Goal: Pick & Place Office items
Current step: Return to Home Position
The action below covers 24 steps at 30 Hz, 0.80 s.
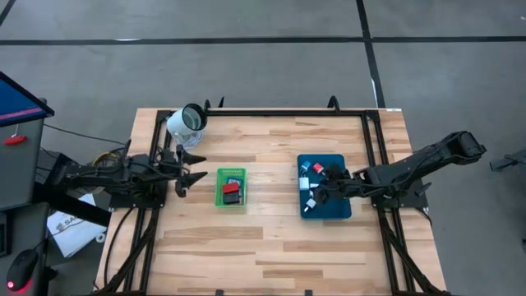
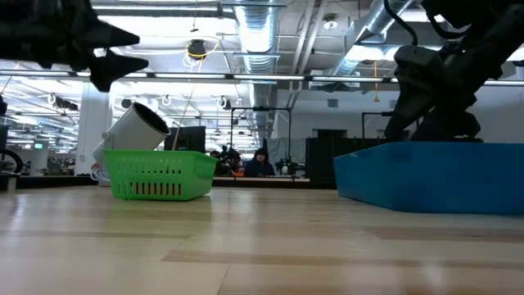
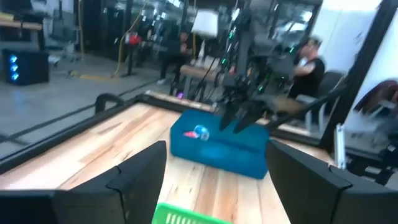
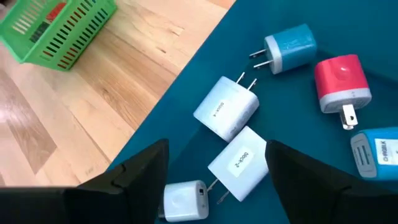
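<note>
Your left gripper (image 1: 196,167) hangs wide open and empty, left of the green slatted plastic basket (image 2: 155,176). To the right, the white, blue and red plastic charger adapters (image 4: 227,109) lie in the blue plastic bin (image 1: 333,207). The right gripper (image 4: 217,149) is above them, jaws wide and empty. Raise it straight up before retracting, so it clears the rim.

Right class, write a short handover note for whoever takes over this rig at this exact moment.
Left gripper: open, empty, raised, short of the green basket.
Right gripper: open, empty, above the blue bin.
Items: white adapters, blue adapters and a pink adapter lie in the blue bin; red and black items are in the green basket.
Done: no small items show loose on the table.
Left: probably only drawing the right arm away from the bin.
</note>
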### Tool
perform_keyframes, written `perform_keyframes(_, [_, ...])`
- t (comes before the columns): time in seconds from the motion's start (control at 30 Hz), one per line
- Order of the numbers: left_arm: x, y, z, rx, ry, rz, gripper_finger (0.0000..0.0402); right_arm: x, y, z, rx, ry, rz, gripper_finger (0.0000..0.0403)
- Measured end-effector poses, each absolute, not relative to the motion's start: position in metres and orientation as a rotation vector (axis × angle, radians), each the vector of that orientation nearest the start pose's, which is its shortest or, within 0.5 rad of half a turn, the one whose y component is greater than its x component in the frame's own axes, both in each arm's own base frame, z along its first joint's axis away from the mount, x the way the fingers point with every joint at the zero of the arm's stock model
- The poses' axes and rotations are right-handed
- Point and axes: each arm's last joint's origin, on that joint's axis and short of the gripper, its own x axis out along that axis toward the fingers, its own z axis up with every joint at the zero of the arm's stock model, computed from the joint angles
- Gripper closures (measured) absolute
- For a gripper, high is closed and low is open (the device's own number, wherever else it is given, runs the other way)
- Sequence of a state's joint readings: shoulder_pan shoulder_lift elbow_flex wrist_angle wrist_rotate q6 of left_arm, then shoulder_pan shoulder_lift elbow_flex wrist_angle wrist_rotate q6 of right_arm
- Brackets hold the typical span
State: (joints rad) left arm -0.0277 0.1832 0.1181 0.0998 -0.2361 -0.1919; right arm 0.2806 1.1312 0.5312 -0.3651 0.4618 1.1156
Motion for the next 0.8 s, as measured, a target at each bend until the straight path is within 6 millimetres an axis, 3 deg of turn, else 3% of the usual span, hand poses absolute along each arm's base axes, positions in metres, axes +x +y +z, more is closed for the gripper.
perform_keyframes(0.17, [0.101,0.004,0.171,-0.199,-0.069,0.205,0.0157,0.193,0.042,0.177,0.675,0.677,-0.633,0.0143])
perform_keyframes(0.53, [0.104,0.007,0.161,-0.073,0.057,0.231,0.0208,0.196,0.046,0.182,0.574,0.558,-0.655,0.0143])
perform_keyframes(0.8, [0.106,0.009,0.156,-0.066,0.113,0.116,0.0249,0.197,0.048,0.183,0.543,0.571,-0.611,0.0143])
